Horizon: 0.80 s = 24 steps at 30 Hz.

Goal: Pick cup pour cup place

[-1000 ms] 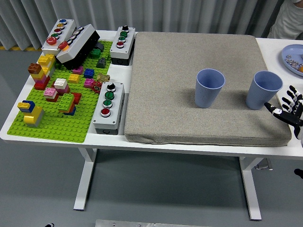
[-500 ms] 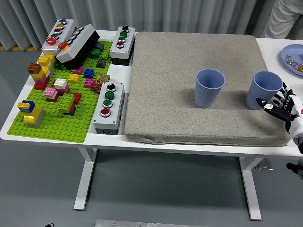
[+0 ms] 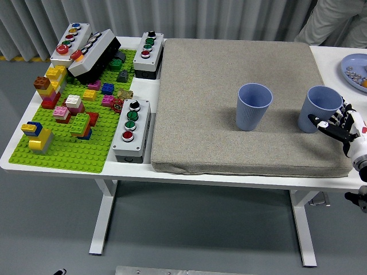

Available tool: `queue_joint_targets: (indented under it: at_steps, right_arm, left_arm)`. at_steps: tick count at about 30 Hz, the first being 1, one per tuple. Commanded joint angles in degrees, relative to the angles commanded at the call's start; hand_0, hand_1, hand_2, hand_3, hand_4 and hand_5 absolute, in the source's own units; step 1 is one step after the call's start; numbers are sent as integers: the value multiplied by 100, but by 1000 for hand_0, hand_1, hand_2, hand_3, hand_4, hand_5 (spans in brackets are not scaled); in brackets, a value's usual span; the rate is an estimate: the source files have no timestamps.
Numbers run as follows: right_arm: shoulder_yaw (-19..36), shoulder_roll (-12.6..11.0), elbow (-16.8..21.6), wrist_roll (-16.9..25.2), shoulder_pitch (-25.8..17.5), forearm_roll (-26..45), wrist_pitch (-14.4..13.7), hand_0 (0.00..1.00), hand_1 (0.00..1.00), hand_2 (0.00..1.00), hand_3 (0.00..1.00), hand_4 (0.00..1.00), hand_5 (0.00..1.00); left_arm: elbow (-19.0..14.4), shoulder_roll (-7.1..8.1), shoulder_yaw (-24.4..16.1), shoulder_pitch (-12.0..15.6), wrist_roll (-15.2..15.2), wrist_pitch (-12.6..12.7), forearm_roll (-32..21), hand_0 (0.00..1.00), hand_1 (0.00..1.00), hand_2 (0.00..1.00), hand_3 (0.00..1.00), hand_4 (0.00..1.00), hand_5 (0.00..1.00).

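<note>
Head view: a white table (image 3: 11,157) fills most of the frame, on a grey floor with a pale pleated curtain across the top; a thick grey-brown mat (image 3: 200,103) covers the table's centre and right. On the left lies a green baseplate (image 3: 69,154) scattered with coloured bricks, ringed by button boxes (image 3: 131,130); a plate (image 3: 351,67) sits at the right edge, and a person's clothing shows at the upper right corner. Two blue cups stand upright on the mat, well apart: the middle cup (image 3: 253,106) and the right cup (image 3: 320,109). The right hand (image 3: 339,127) enters from the lower right, fingers spread and holding nothing, thumb tip just at the right cup's lower side; whether it touches, I cannot tell.
</note>
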Motion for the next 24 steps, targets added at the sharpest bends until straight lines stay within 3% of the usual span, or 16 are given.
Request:
queue_joint_targets:
  at_steps: [24]
  right_arm:
    - [-110,64,-125,6,142,76,9,949,913,998,998,862,416]
  left_arm:
    - [0,4,9,-15,3,-3,11,824,783,841,760,573,998]
